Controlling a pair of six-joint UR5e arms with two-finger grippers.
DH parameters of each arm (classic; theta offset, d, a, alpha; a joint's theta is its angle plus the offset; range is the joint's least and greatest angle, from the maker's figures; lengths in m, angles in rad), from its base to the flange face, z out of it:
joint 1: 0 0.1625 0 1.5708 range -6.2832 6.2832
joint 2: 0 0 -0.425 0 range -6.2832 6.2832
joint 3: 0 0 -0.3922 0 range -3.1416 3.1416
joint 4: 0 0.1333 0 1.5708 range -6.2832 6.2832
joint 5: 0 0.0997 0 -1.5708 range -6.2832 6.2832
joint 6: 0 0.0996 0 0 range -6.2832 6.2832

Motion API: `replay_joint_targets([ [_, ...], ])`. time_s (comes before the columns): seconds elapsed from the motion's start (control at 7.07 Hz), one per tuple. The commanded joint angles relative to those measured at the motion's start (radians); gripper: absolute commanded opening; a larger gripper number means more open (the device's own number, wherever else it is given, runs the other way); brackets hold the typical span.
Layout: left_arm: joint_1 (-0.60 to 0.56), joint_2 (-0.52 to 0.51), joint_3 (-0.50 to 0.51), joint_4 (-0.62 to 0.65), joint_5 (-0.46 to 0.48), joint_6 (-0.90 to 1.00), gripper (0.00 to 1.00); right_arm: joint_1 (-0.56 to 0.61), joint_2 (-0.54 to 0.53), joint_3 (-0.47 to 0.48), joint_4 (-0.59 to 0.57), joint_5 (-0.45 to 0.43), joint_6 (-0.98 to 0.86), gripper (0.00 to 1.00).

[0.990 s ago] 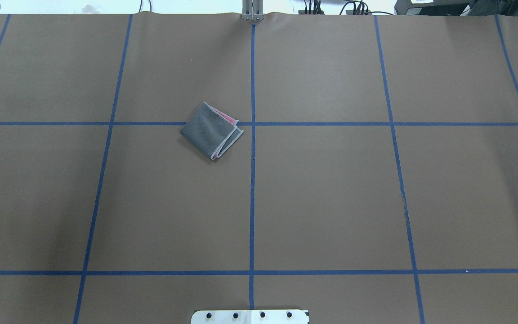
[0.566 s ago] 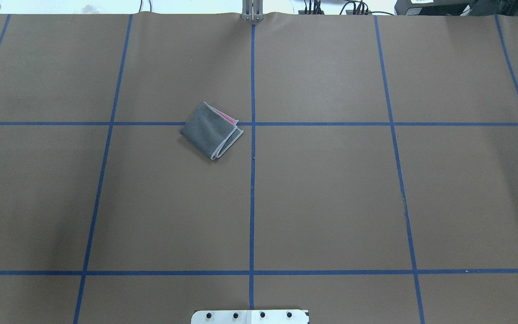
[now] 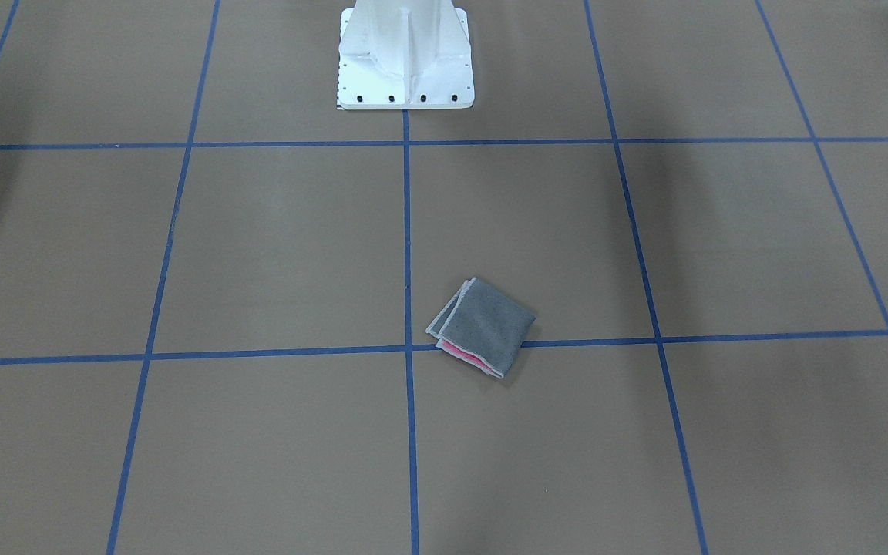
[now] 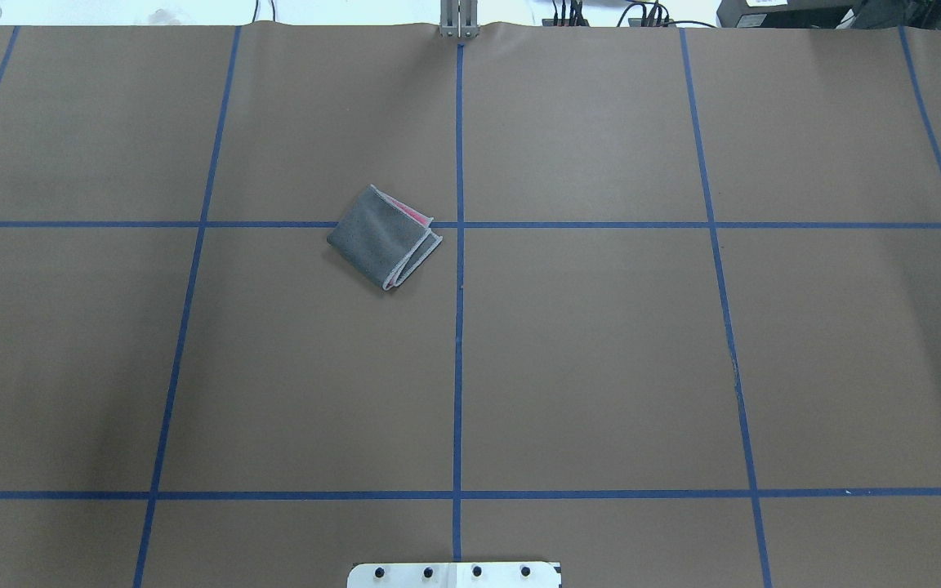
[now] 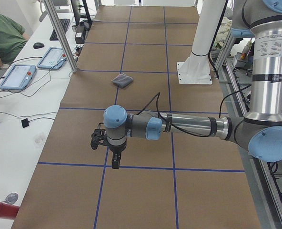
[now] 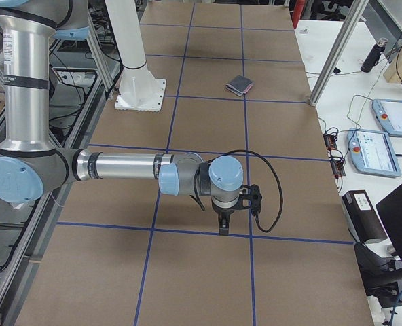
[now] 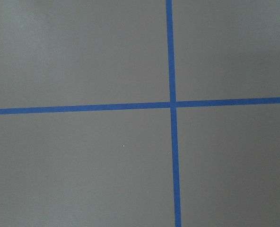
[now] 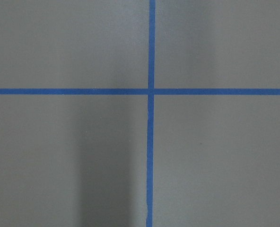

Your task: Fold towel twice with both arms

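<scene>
The towel (image 4: 385, 237) lies folded into a small square, grey face up, with a strip of pink and light edging showing along one side. It sits just left of the table's centre line and also shows in the front view (image 3: 482, 327) and both side views (image 5: 122, 80) (image 6: 239, 85). My left gripper (image 5: 115, 164) hangs over the table's left end, far from the towel. My right gripper (image 6: 223, 229) hangs over the right end, also far from it. I cannot tell whether either is open or shut. Both wrist views show only brown cover and blue tape.
The white pedestal base (image 3: 405, 62) stands at the robot's side of the table. Aluminium posts (image 5: 60, 33) (image 6: 337, 47) stand at the far edge. A side desk holds tablets (image 5: 17, 76) and cables. A seated person (image 5: 3, 33) is there.
</scene>
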Motion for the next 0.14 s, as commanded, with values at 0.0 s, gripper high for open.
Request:
replay_joint_targets([
  [0.0,0.000,0.000,0.012,-0.009,-0.004,0.001,1.00,0.000,0.002,0.002,0.000,-0.001,0.000,1.00],
])
